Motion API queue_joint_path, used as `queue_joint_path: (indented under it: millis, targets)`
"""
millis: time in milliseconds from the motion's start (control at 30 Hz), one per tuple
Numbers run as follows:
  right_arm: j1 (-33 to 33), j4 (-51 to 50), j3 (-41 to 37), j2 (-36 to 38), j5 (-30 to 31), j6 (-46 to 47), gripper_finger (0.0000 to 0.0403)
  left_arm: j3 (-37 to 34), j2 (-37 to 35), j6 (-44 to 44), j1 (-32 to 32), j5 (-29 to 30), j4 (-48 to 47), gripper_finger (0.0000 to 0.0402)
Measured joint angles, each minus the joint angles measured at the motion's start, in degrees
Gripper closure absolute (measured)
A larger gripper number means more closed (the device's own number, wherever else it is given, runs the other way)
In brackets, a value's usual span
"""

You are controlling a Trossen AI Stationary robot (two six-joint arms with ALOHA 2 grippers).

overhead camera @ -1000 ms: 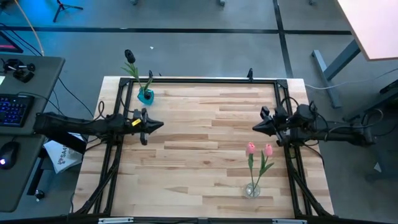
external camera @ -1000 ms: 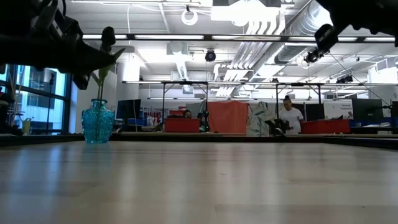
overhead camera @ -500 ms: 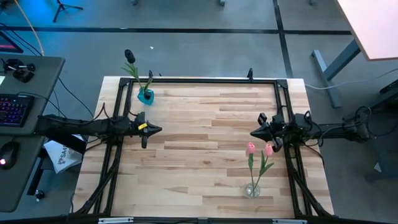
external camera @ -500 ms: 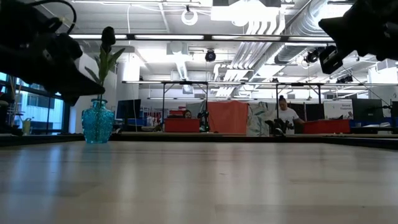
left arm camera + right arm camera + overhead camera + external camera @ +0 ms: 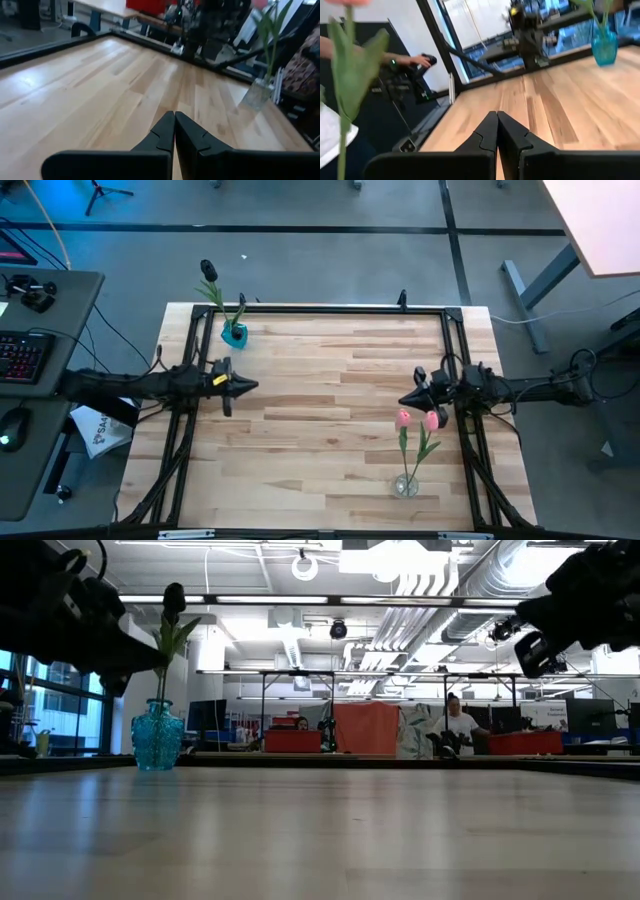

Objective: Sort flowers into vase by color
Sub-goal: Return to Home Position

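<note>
The left fingers (image 5: 162, 134) are pressed together with nothing between them, held above the left side of the table (image 5: 320, 380), near the blue vase (image 5: 234, 334) in the far left corner that holds the dark flower (image 5: 208, 270). The right fingers (image 5: 487, 131) are likewise closed and empty at the right side, close to the heads of two pink flowers (image 5: 403, 418). Their stems stand in the clear vase (image 5: 406, 486) near the front edge.

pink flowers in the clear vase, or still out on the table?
In. The high view shows both pink flowers with their green stems running down into the clear vase, heads side by side above it.
</note>
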State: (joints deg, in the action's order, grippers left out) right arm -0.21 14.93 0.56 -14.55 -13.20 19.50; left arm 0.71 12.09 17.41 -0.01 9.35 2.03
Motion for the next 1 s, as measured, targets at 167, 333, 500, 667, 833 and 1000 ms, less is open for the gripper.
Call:
queue_joint_path:
  millis: [167,333,500,667,833,1000]
  targets:
    - [0.0,-4.1,0.0,0.0,0.0,0.0,0.0403,0.0,-6.3,0.0,0.0,0.0,0.0,0.0401]
    - [0.0,-6.8,0.0,0.0,0.0,-0.2,0.0403,0.1,-11.9,-0.1,0.0,0.0,1.5,0.0401]
    - [0.0,-10.6,0.0,2.9,0.1,-0.1,0.0403,0.0,-11.9,-0.1,0.0,0.0,3.6,0.0401]
    - [-0.1,-12.2,0.0,10.8,0.3,0.0,0.0402,0.0,-11.9,-0.1,0.0,0.0,3.2,0.0401]
    - [-0.5,-9.2,0.0,14.4,0.1,0.0,0.0402,0.0,-11.9,-0.1,0.0,0.0,3.3,0.0401]
    - [-0.5,-9.0,0.0,14.5,0.1,0.0,0.0402,0.0,-11.9,0.0,0.0,0.0,3.5,0.0401]
